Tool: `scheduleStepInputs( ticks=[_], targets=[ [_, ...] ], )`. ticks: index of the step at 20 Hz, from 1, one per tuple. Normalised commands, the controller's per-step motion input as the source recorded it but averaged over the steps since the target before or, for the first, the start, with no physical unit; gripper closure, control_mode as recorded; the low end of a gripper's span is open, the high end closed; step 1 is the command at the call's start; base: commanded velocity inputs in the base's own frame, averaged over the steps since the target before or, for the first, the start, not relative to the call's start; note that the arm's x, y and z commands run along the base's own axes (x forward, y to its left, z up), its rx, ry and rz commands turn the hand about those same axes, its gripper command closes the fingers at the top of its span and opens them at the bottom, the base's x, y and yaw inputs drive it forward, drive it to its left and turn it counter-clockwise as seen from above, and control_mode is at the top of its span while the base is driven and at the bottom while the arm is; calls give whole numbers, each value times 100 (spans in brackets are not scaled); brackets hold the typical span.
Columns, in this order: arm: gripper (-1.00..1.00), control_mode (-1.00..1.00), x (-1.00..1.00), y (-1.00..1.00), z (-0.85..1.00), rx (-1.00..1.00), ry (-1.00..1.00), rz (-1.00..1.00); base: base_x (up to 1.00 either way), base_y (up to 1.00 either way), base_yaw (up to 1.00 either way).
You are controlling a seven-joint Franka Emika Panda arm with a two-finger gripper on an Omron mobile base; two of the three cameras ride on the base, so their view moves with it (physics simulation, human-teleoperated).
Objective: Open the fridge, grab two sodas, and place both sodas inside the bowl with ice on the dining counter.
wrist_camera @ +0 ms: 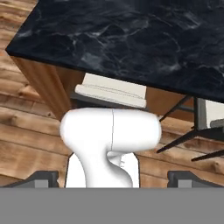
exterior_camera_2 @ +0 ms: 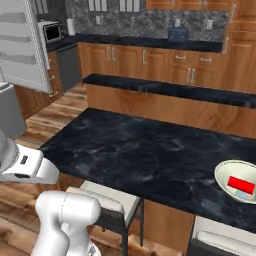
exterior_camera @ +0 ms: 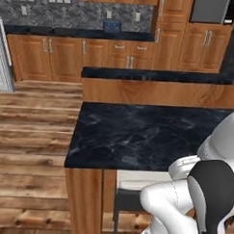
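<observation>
The dining counter (exterior_camera: 137, 134) (exterior_camera_2: 140, 150) (wrist_camera: 131, 39) is a black marble-veined slab straight ahead of the base. At its right end sits the cream-white bowl (exterior_camera_2: 223, 174), cut off by the frame edge. A short red can (exterior_camera_2: 241, 185) lies inside it on a pale blue ice piece (exterior_camera_2: 241, 196). The cola bottle is out of view. The fridge (exterior_camera_2: 20, 45) stands at the far left with its door swung open and white shelves showing; its edge (exterior_camera: 2, 61) also shows. My gripper (wrist_camera: 112, 179) is open, with its fingertips (wrist_camera: 41, 178) wide apart and nothing between them.
A white-cushioned stool (exterior_camera_2: 107, 200) (wrist_camera: 111, 92) (exterior_camera: 135, 180) is tucked under the counter's near edge, and another stool (exterior_camera_2: 220, 235) stands to the right. A raised dark ledge (exterior_camera: 159, 75) runs behind the counter. Wooden cabinets (exterior_camera: 68, 52) line the back wall. Wood floor (exterior_camera: 31, 134) lies to the left.
</observation>
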Motion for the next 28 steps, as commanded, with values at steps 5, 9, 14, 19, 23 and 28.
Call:
scheduleStepInputs(
  ticks=[5, 9, 14, 19, 23, 28],
  targets=[
    [-100, 100, 0, 0, 0, 0, 0, 0, 0, 100, 37],
    [-100, 100, 0, 0, 0, 0, 0, 0, 1, 100, 39],
    [-100, 100, 0, 0, 0, 0, 0, 0, 15, 93, 39],
    [-100, 100, 0, 0, 0, 0, 0, 0, 55, 70, 34],
    [-100, 100, 0, 0, 0, 0, 0, 0, 92, 36, 26],
    [-100, 100, 0, 0, 0, 0, 0, 0, 92, 16, 24]
  ],
)
